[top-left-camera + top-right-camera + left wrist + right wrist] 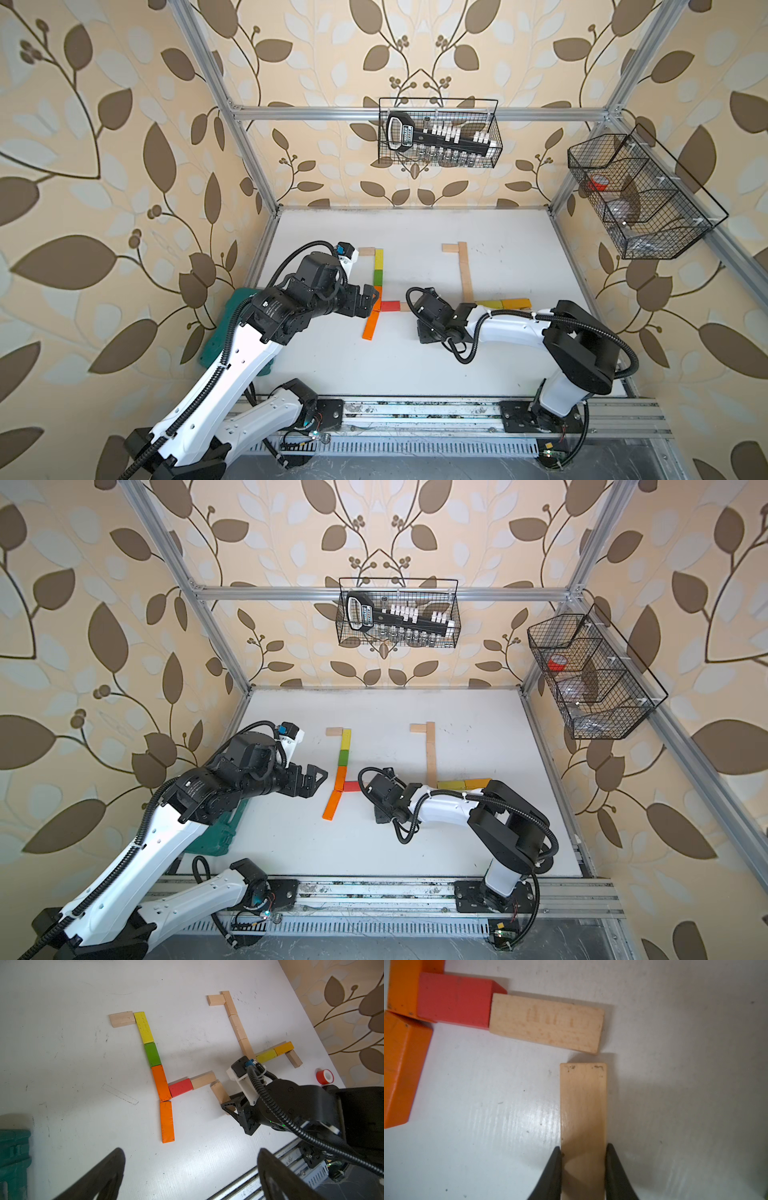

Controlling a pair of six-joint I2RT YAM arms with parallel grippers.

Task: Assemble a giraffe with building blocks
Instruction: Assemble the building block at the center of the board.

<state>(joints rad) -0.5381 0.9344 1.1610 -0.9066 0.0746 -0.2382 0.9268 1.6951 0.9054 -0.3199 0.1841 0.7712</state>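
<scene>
Flat on the white table lie two figures of building blocks. One is a column of yellow (379,258), green (377,275) and orange blocks, with a red block (180,1087), a pale block (548,1022) and an orange leg (167,1122). The other is a pale plank column (465,274) with a yellow-orange row (505,304). My right gripper (583,1153) is shut on a pale plank (583,1105). The plank's far end stops just short of the pale block's end. My left gripper (191,1157) hovers open and empty beside the orange column.
A dark green case (216,332) lies at the table's left edge, under the left arm. A red tape roll (324,1076) sits near the right edge. Wire baskets (440,133) (640,195) hang on the back and right frame. A metal rail (415,411) runs along the front.
</scene>
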